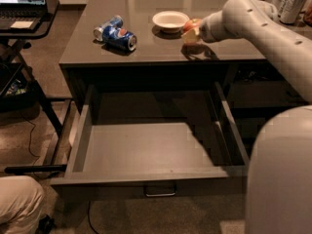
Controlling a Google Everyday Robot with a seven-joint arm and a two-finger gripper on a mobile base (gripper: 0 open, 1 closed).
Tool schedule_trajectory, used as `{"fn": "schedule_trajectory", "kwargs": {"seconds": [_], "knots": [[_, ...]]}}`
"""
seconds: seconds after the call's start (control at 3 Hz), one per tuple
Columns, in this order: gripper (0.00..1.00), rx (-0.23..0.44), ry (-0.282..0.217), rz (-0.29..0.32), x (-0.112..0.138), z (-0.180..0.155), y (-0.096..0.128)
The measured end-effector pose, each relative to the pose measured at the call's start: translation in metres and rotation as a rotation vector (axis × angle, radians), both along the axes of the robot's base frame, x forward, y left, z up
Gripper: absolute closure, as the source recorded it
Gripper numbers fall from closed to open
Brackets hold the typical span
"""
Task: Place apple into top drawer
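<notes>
So the gripper point(194, 32) is up over the countertop point(146, 52), right at the apple point(190, 25), just beside the right rim of the white bowl point(169, 20). There's a shadow on the counter under it, so my guess is the apple is slightly off the surface. The gripper is closing, but I honestly can't tell whether it really has the apple clamped.

The top drawer point(146, 152) is pulled out wide below the counter's front edge, handle point(160, 193) facing the camera.

How I'd play the carry:

- Go up a touch first, so the apple clears the bowl.
- Come straight out past the counter's front edge before dropping. Cutting the corner risks clipping the lip.
- Aim for the middle of the drawer floor, not the right side wall where the arm point(258, 18) comes in.
- Let go low. It's round and will roll if dropped from height.

The Pepsi can point(117, 33) lying on its side is well off to the left, so it shouldn't matter.
</notes>
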State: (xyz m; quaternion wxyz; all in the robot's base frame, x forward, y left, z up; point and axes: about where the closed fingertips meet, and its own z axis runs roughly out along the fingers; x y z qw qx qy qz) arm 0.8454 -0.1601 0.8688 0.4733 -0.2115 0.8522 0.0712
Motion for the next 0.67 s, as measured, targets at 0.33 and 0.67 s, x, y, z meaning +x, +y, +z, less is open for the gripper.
{"fn": "schedule_trajectory", "kwargs": {"seconds": [0.33, 0.67], "knots": [[1.0, 0.048, -0.033, -0.004, -0.032, 0.016, -0.014], [1.0, 0.12, -0.029, 0.066, -0.079, 0.027, -0.024]]}}
